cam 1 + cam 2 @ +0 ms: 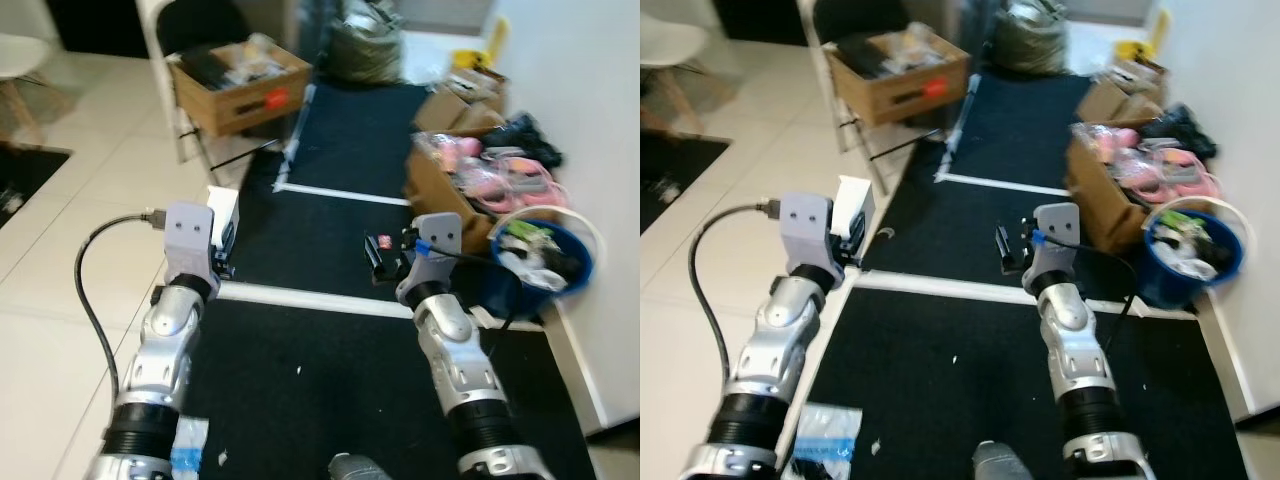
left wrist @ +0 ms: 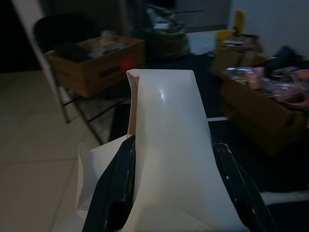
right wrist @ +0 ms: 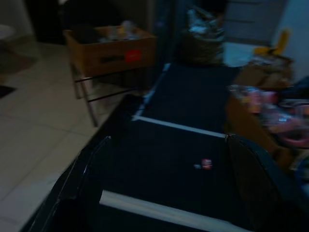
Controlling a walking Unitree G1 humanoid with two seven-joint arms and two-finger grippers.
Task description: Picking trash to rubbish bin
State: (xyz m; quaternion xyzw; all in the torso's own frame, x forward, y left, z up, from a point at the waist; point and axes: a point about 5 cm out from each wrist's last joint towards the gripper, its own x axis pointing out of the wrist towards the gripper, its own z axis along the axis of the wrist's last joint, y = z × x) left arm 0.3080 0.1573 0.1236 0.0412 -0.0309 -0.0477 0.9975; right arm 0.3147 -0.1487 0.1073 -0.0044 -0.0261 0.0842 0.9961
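Note:
My left gripper (image 2: 174, 146) is shut on a white folded paper carton (image 2: 166, 121), held up over the edge where the pale tiles meet the black mat (image 1: 330, 370). The same carton (image 1: 224, 208) shows in front of my left wrist. My right gripper (image 3: 168, 142) is open with nothing between its fingers, hovering over the mat. A small red scrap (image 3: 206, 164) lies on the mat just ahead of it. The blue rubbish bin (image 1: 1170, 280) stands at the right by the wall, filled with trash, right of my right gripper (image 1: 380, 257).
A blue-printed plastic bag (image 1: 828, 435) lies by my left arm. A cardboard box (image 1: 240, 82) rests on a chair frame at back left. Another box with pink items (image 1: 480, 180) sits behind the bin. A dark sack (image 1: 365, 45) is farther back. The white wall (image 1: 590, 110) bounds the right.

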